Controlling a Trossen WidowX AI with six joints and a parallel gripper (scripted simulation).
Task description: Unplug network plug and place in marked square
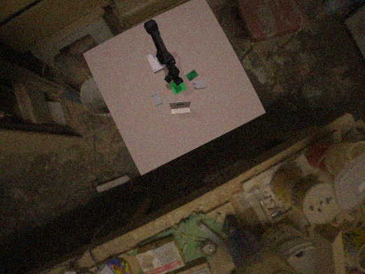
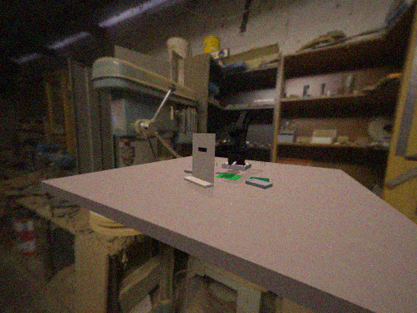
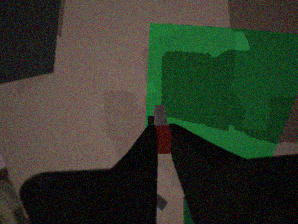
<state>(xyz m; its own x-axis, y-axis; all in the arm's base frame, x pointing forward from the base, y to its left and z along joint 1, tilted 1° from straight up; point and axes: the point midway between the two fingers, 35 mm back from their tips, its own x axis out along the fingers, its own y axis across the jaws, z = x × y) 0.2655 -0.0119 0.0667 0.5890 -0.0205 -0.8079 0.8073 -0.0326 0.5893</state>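
Overhead, claw (image 3: pixel 162 142) pinching the small red-and-grey network plug (image 3: pixel 163 136) at centre frame of the wrist view, poised over the left edge of the bright green marked square (image 3: pixel 200 85) on the pale table (image 1: pixel 217 87). Below it in the top view, upright panel (image 1: pixel 180 104) standing apart from arm (image 1: pixel 161 49).
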